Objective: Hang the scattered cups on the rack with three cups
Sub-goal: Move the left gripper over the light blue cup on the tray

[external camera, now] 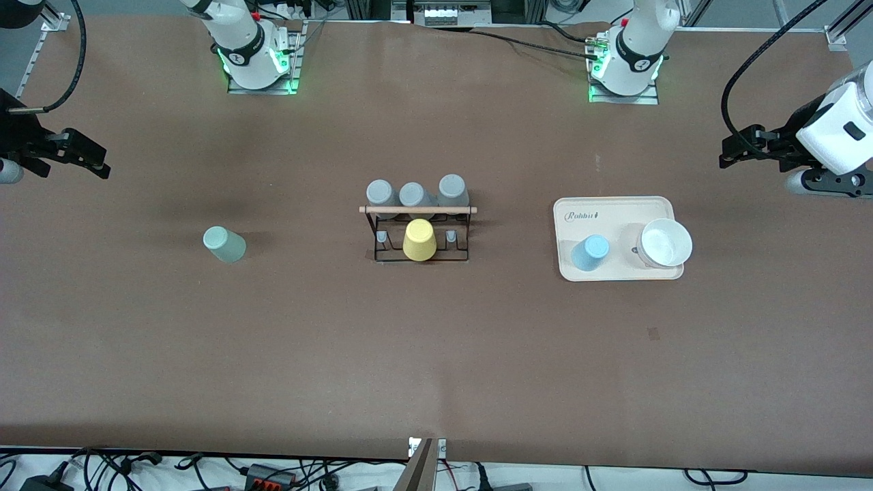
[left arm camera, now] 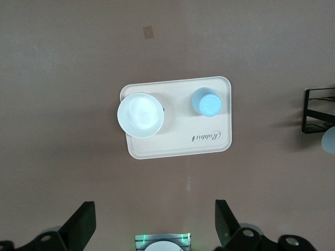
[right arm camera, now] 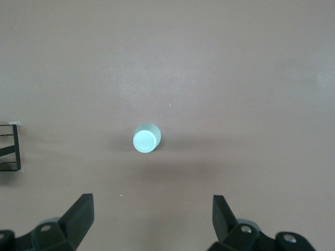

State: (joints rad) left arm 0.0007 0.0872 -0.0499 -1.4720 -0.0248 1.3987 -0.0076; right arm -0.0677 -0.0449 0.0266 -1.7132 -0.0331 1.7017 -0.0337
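Waiting high at the table ends, left gripper (left arm camera: 152, 225) over tray (external camera: 614, 273) and right gripper (right arm camera: 152, 222) over mint green cup (external camera: 224, 244), both spread apart, empty. Light blue cup (external camera: 589, 252) sits upside down on tray beside white bowl-like cup (external camera: 665, 243). Rack (external camera: 419, 232) at mid-table carries yellow cup (external camera: 419, 239).

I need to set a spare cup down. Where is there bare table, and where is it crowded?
Bare table lies between the mint cup and the rack, between the rack and the tray, and all along the strip nearer the front camera. It is crowded on the rack, with a yellow cup and three grey cups, and on the tray, which holds the blue cup and white bowl.
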